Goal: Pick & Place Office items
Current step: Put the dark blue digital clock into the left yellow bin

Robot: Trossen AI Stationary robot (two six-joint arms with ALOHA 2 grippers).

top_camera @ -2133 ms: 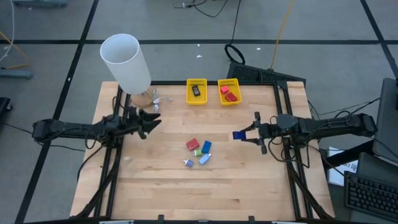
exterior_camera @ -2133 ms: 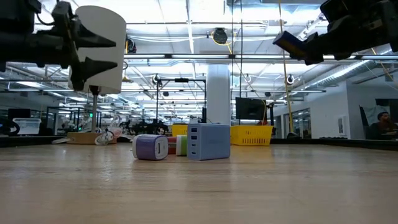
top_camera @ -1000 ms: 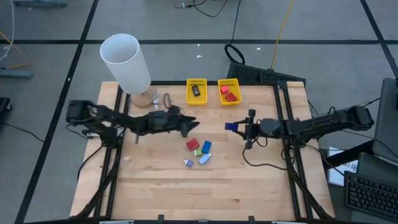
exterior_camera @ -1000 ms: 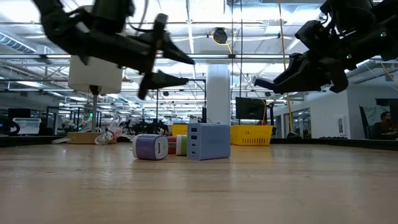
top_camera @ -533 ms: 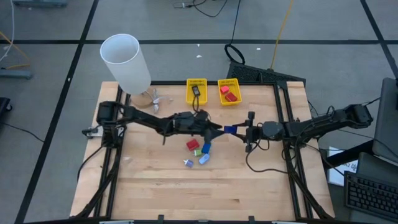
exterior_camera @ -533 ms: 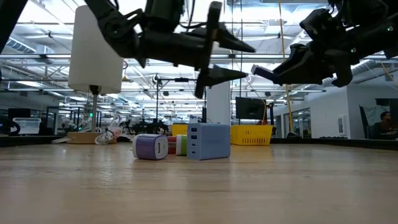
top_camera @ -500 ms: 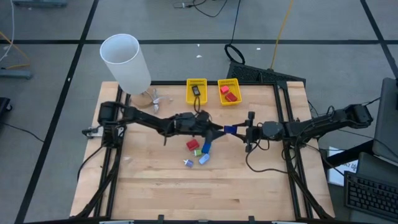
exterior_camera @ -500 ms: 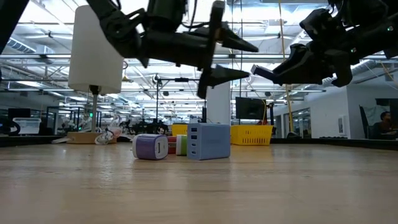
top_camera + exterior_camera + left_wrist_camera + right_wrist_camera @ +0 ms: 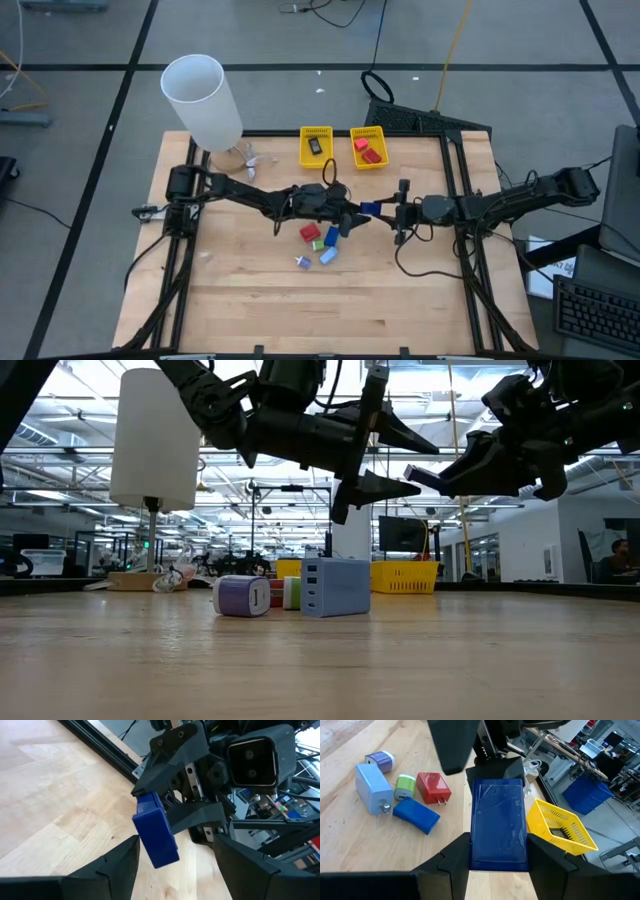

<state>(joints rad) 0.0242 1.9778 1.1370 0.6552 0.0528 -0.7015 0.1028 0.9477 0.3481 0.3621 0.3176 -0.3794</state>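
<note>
My right gripper (image 9: 385,210) is shut on a blue rectangular block (image 9: 499,825) and holds it above the table's middle. My left gripper (image 9: 356,215) is open. Its two fingers stand on either side of the block's free end (image 9: 156,837), and a gap shows on each side. Below them, several small office items lie on the wood: a red one (image 9: 309,232), a green one (image 9: 317,243), a blue one (image 9: 331,237), a pale blue charger (image 9: 372,787) and a purple plug (image 9: 380,759). My right gripper pinches the blue block between its two fingers (image 9: 455,855), by two opposite sides at the end nearest the gripper (image 9: 499,862). The fingers come in about level from the table's right. The block sticks out past the fingertips toward the left arm, lifted clear of the table.
Two yellow mesh baskets stand at the far edge. The left one (image 9: 316,147) holds a black item and the right one (image 9: 367,148) holds red items. A tall white cylinder (image 9: 203,100) stands at the far left corner. Bare wood lies toward the near edge.
My left gripper has reached toward the table's right, staying open. It has gone from left of the loose items to the right gripper, so its fingers now flank the blue block's free end. The right gripper and the block have moved a little toward the table's middle and down.
</note>
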